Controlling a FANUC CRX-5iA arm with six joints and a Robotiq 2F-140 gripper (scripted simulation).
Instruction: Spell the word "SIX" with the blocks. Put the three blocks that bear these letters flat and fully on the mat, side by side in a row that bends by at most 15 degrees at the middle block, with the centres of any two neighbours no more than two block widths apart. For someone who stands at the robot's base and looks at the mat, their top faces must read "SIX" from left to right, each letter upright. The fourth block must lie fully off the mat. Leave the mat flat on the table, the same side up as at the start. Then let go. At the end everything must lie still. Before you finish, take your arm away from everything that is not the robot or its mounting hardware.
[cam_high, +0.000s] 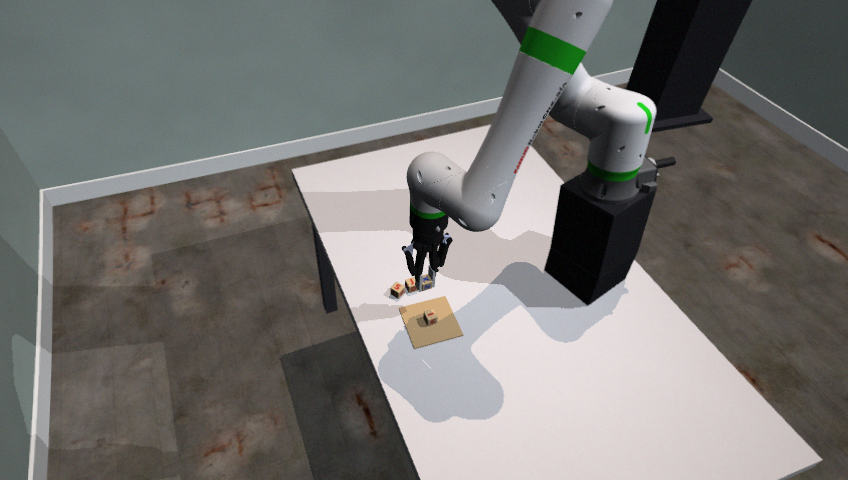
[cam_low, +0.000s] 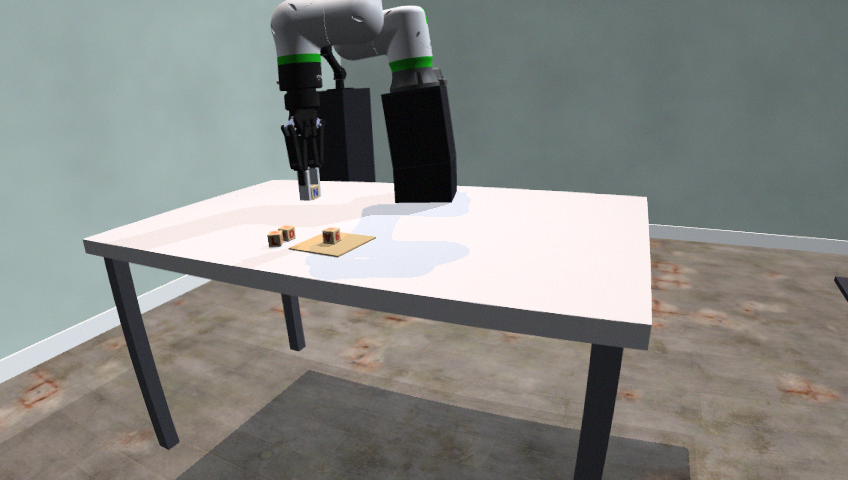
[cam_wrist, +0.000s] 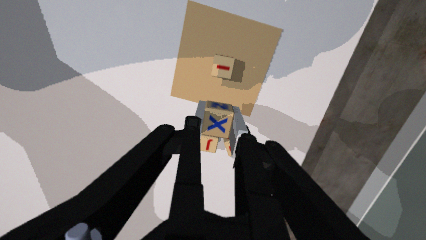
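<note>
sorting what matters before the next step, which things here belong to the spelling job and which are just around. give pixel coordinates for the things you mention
Part of the job:
- mat (cam_high: 449, 333) (cam_low: 312, 248) (cam_wrist: 200, 45)
- X block (cam_high: 426, 281) (cam_low: 315, 192) (cam_wrist: 217, 124), in the gripper (cam_high: 426, 279) (cam_low: 310, 191) (cam_wrist: 217, 114)
- block on the mat (cam_high: 430, 317) (cam_low: 331, 236) (cam_wrist: 223, 67)
- S block (cam_high: 397, 289)

Just around:
- J-like block (cam_high: 410, 285)
- dark pillar behind the robot (cam_high: 675, 65) (cam_low: 357, 130)

Place: robot work cell, lab-like
Robot: 1 white arm (cam_high: 508, 113) (cam_low: 351, 23) on a black pedestal (cam_high: 586, 237) (cam_low: 419, 142)
Table: white top (cam_high: 595, 368) (cam_low: 505, 237), pedestal at 1 long edge
Walls: plain grey-green (cam_high: 208, 77) (cam_low: 595, 107)
Floor: stained, rust-marked (cam_high: 238, 368) (cam_low: 446, 368)
</note>
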